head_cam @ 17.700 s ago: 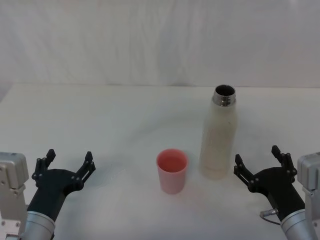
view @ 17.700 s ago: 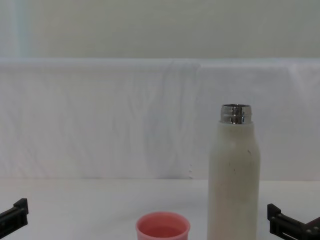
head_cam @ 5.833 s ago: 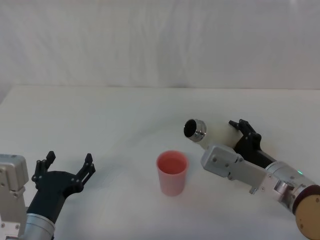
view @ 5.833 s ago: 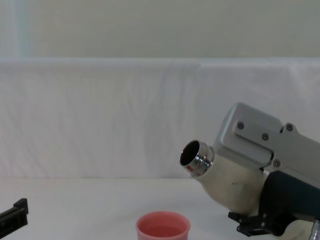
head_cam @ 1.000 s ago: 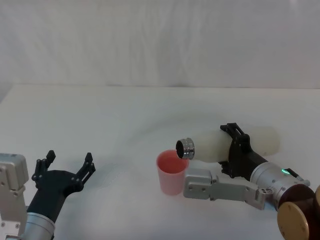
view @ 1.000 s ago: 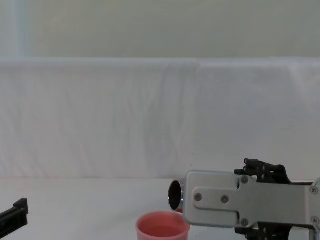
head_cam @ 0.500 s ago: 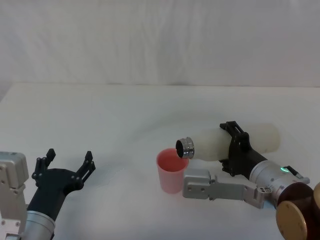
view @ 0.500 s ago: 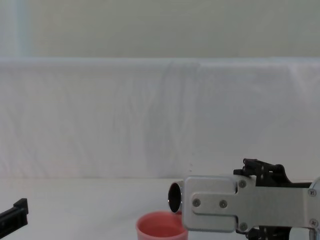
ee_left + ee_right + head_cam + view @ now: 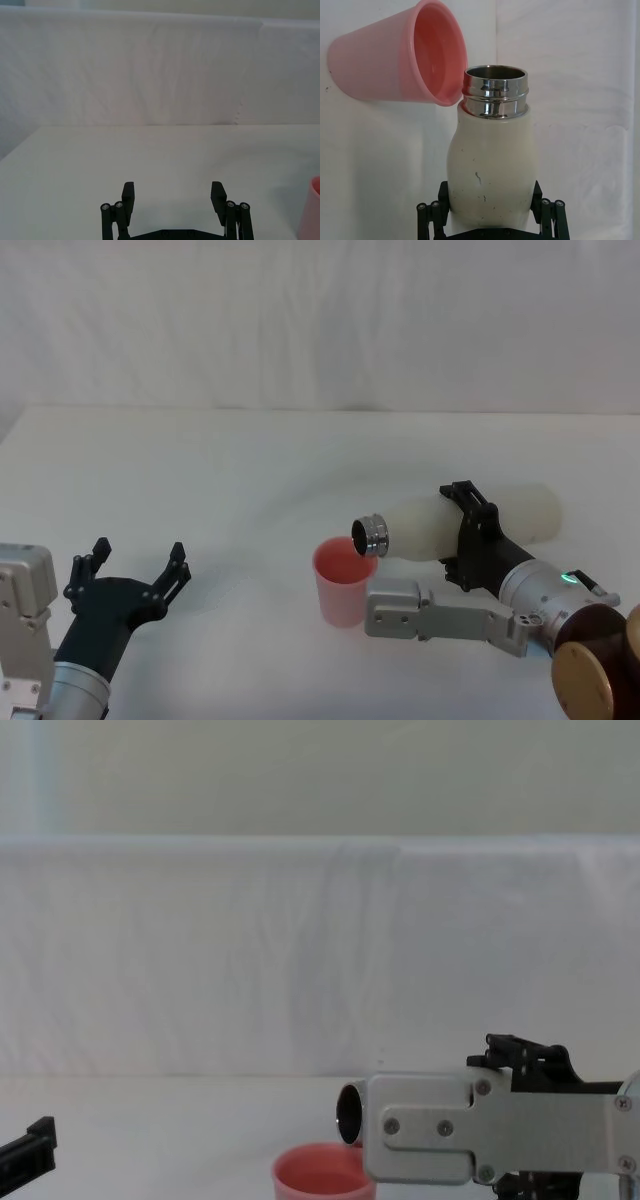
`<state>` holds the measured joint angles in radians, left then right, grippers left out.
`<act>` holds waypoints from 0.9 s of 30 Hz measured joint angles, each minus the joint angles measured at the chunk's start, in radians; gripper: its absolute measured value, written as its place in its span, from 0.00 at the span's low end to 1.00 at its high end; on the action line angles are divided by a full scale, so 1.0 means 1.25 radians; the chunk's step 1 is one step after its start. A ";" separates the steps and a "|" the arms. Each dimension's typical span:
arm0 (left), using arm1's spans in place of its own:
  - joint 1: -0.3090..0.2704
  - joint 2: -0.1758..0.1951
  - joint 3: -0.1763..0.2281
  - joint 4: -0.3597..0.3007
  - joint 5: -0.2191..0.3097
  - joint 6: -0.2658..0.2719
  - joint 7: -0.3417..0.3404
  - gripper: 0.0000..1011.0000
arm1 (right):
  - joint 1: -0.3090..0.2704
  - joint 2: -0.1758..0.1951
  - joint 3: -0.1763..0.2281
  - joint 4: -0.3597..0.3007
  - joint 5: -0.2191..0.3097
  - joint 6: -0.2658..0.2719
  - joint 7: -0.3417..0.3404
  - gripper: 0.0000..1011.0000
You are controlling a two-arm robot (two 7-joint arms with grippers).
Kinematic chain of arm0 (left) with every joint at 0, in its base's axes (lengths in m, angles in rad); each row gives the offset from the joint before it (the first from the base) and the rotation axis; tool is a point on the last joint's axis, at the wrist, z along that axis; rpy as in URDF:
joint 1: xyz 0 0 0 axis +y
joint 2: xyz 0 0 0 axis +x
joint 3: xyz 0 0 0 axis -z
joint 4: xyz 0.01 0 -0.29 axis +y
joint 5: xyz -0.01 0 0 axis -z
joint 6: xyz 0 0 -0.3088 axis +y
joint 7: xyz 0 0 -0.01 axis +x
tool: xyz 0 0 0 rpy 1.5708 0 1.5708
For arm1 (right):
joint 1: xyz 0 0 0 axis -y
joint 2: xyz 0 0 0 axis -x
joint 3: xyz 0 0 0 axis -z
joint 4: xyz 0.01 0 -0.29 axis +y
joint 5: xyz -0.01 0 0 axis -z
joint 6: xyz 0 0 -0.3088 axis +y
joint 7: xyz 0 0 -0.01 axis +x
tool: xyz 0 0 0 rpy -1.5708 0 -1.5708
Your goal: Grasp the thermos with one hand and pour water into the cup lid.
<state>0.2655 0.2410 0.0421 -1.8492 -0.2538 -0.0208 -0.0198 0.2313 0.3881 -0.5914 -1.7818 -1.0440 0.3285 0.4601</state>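
We see thermos (image 9: 440, 524) lying almost flat in air, steel neck right over rim of pink cup (image 9: 344, 583). Our right gripper (image 9: 472, 530) squeezes its middle, fingers tight on both sides. Cup stands on white table (image 9: 230, 480). Our left gripper (image 9: 135, 570) rests low at left, fingers wide apart, holding nothing.

A white table (image 9: 250, 470) filled the lower two thirds of the head view, meeting a white draped backdrop (image 9: 320, 320) along its far edge. Directly on it, just right of centre, stood the pink cup lid (image 9: 341, 585), upright.
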 joint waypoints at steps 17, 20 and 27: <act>0.000 0.000 0.000 0.000 0.000 0.000 0.000 0.99 | 0.005 0.004 -0.005 -0.003 -0.015 0.001 0.008 0.95; 0.000 0.000 0.000 0.000 0.000 0.000 0.000 0.99 | 0.006 0.005 -0.006 -0.003 -0.018 0.002 0.010 0.95; 0.000 0.000 0.000 0.000 0.000 0.000 0.000 0.99 | 0.010 0.009 -0.011 -0.004 -0.029 0.002 0.016 0.95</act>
<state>0.2655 0.2410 0.0421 -1.8492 -0.2538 -0.0208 -0.0199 0.2432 0.3988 -0.6054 -1.7866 -1.0797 0.3306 0.4796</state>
